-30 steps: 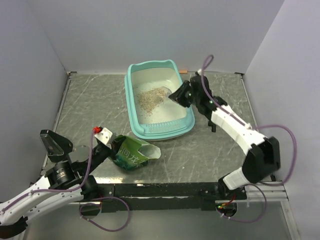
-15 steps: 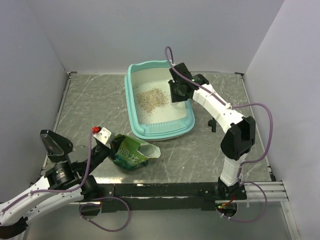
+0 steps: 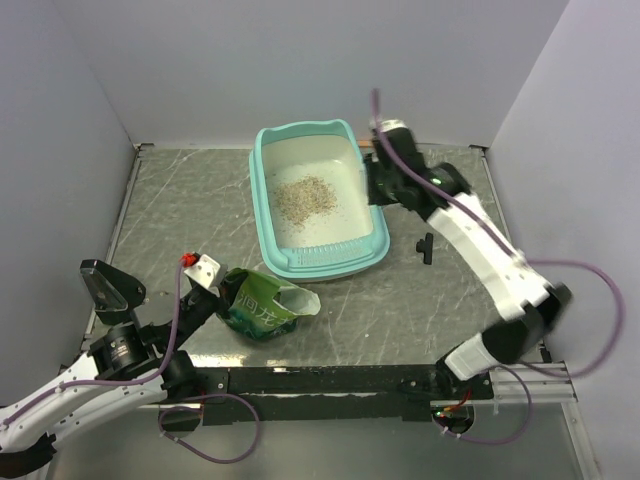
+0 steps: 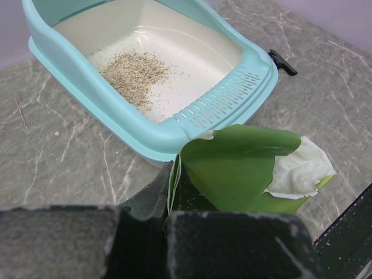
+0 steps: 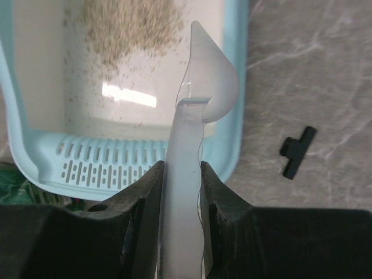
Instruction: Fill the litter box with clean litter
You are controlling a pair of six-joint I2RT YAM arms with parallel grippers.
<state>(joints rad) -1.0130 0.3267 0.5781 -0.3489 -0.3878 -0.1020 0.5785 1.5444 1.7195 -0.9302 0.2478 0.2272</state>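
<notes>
The turquoise litter box (image 3: 378,238) stands mid-table with a small heap of beige clean litter (image 3: 305,195) on its whitish floor. My right gripper (image 3: 373,188) hovers over the box's right rim, shut on the handle of a clear plastic scoop (image 5: 197,75). The scoop's bowl looks empty and is turned on edge above the rim (image 5: 235,87). In the left wrist view my left gripper (image 4: 167,200) is shut on the edge of the green bag (image 4: 232,168), which lies open in front of the box (image 4: 151,142).
A small black clip (image 3: 425,248) lies on the marble tabletop to the right of the box. Grey walls close in the table on three sides. A white tag with a red tip (image 3: 205,266) sits on my left wrist by the bag.
My right arm swung with the scoop from the box's right rim inward over the box, then back out above the right rim. The left arm and bag stayed still.
</notes>
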